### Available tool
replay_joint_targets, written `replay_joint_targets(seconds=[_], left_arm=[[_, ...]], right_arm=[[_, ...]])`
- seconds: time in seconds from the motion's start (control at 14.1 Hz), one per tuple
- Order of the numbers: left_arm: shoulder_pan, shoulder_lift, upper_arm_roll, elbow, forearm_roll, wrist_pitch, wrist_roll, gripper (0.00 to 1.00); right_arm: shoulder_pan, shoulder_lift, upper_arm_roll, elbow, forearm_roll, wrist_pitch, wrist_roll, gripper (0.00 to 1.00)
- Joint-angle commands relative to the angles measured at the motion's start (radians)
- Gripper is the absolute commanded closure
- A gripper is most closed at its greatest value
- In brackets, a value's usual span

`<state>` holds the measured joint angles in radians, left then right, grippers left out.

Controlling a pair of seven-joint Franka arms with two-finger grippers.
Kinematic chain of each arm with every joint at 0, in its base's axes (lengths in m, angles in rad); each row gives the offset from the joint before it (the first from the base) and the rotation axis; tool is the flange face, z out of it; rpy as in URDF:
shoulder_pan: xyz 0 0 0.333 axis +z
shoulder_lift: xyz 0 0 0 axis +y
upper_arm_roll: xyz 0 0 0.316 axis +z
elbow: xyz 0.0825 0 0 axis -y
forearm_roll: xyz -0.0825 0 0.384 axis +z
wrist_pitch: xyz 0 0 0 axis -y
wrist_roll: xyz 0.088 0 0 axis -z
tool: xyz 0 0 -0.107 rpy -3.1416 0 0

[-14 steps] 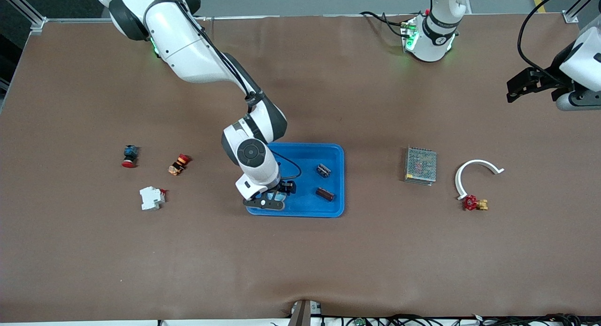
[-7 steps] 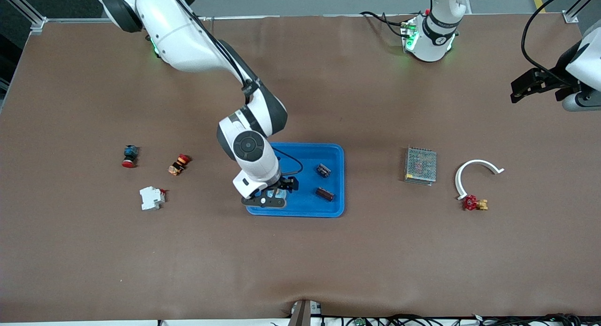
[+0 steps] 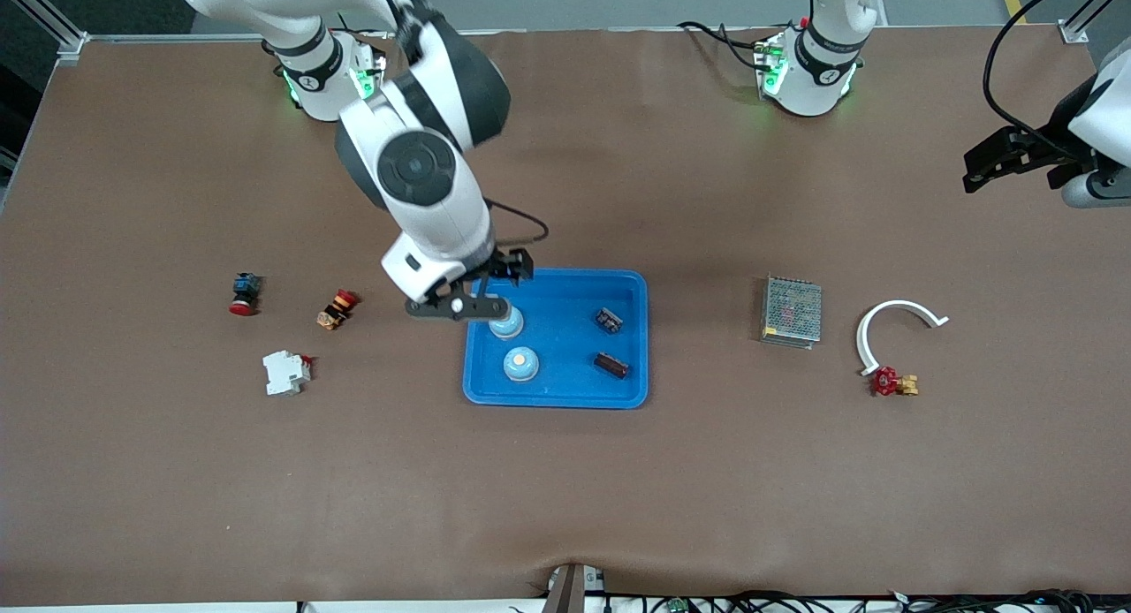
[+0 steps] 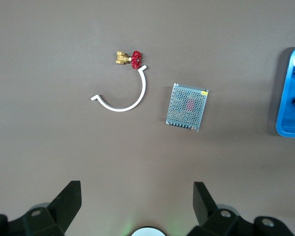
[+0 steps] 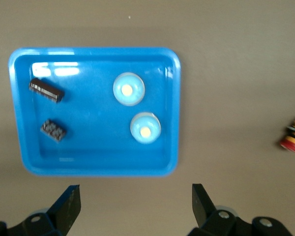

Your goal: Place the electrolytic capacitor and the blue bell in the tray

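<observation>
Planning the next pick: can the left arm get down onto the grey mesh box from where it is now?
Probably yes. The left gripper hangs open over bare table at its own end, and the grey mesh box lies flat with nothing on it; the white curved piece sits beside it, apart. The right gripper is away over the tray.

- One blue tray.
- Two pale blue bells in it.
- Two small dark components in it.
- One grey mesh box.
- One white curved strip.
- One red-handled brass valve.
- One white breaker.
- Two red-capped push buttons.
</observation>
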<state>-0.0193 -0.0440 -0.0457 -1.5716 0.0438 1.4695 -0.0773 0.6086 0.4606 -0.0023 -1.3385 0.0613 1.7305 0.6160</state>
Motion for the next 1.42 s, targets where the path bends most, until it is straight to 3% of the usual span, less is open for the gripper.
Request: replay_joint_targets(seconds=[0.0,0.28,0.57,0.85,1.14,1.35], left_arm=[[0.016,-0.022,0.000,0.002,-0.012,-0.020,0.021,0.00],[0.032,-0.040,-0.003,-0.001,-0.018,-0.028,0.019,0.00],[0.024,-0.040,-0.011,-0.004,-0.048,-0.023,0.002,0.00],[0.018,-0.034,-0.034,-0.004,-0.062,-0.014,-0.027,0.00],[0.018,-0.033,-0.054,-0.004,-0.052,-0.014,-0.061,0.00],[0.019,-0.031,-0.056,-0.004,-0.047,-0.014,-0.059,0.00]], right_arm=[[0.003,-0.103,0.001,-0.077,-0.006,-0.055,-0.025,0.00],[-0.019,-0.219,0.002,-0.103,-0.006,-0.158,-0.041,0.00],[-0.085,-0.407,0.008,-0.257,-0.006,-0.164,-0.160,0.00],[-0.165,-0.531,0.008,-0.356,-0.017,-0.170,-0.246,0.00],[-0.312,-0.600,0.035,-0.406,-0.023,-0.175,-0.352,0.00],[-0.432,-0.599,0.036,-0.406,-0.023,-0.164,-0.384,0.00]])
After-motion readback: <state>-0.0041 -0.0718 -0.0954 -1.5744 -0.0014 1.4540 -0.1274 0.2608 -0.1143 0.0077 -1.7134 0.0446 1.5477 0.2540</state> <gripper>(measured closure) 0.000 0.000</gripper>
